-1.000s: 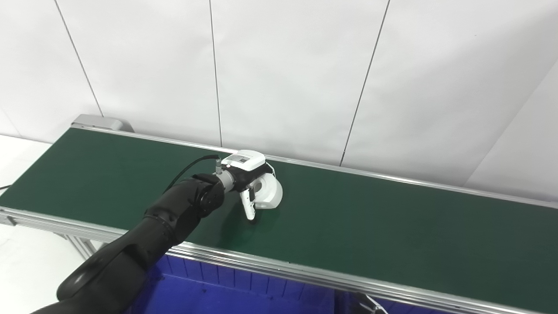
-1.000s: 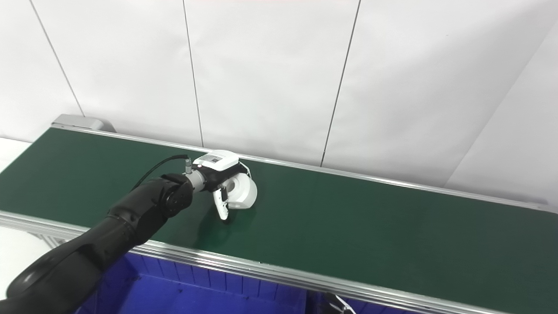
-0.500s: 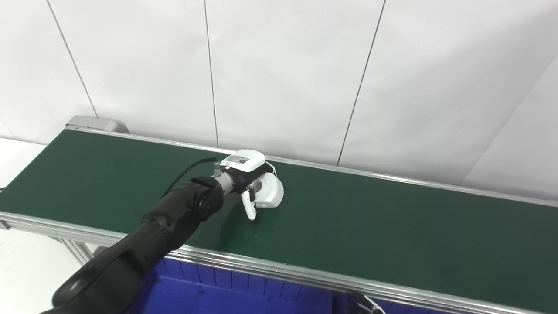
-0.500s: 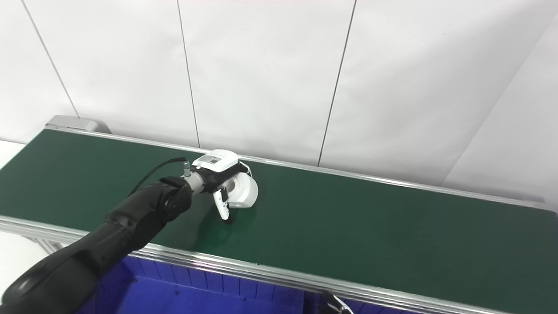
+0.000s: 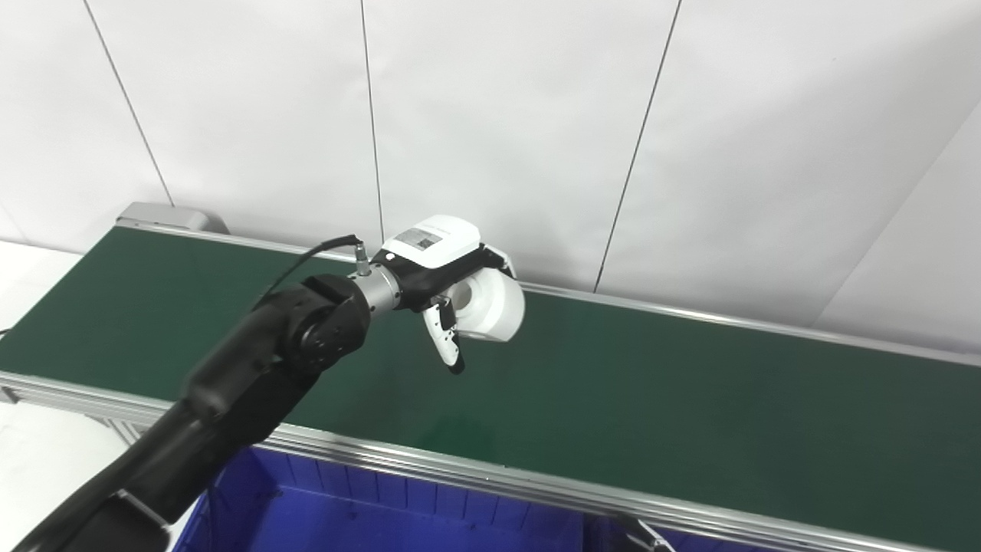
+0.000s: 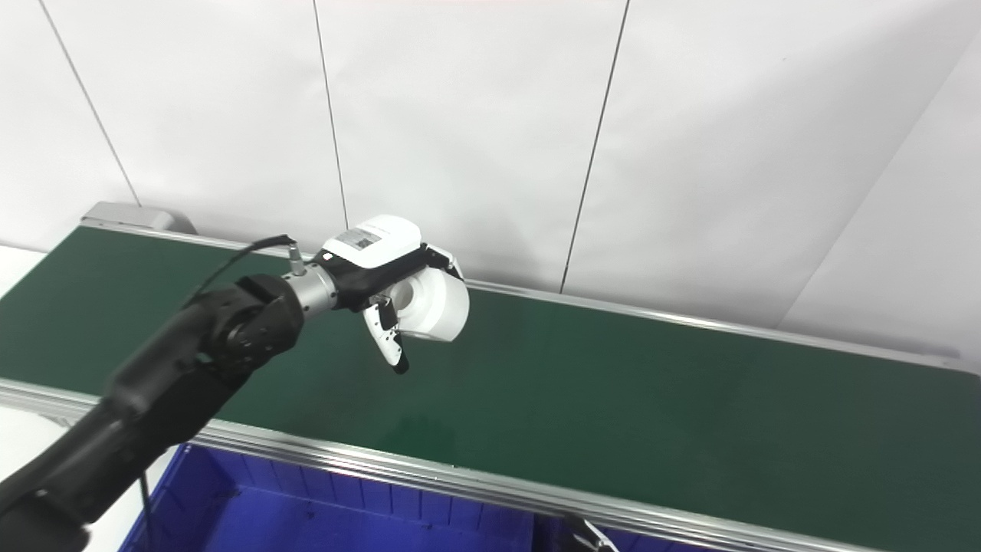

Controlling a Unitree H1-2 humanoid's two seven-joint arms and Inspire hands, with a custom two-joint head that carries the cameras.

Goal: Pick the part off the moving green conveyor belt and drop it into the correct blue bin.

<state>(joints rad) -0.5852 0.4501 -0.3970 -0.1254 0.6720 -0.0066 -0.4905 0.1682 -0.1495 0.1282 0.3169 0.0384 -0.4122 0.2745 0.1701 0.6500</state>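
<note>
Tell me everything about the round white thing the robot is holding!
The white part is a thick, smooth ring, like a fat roll of tape, with a round hole through its middle. It looks like plain white plastic, with no marks that show. The left hand is shut on it: fingers curl over its top and the thumb hangs beside its hollow face. It is tilted on edge, up in the air above the green conveyor belt, not touching it.

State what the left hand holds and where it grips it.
The left hand holds the white cylindrical part, fingers wrapped over its curved side, clear above the green belt.
</note>
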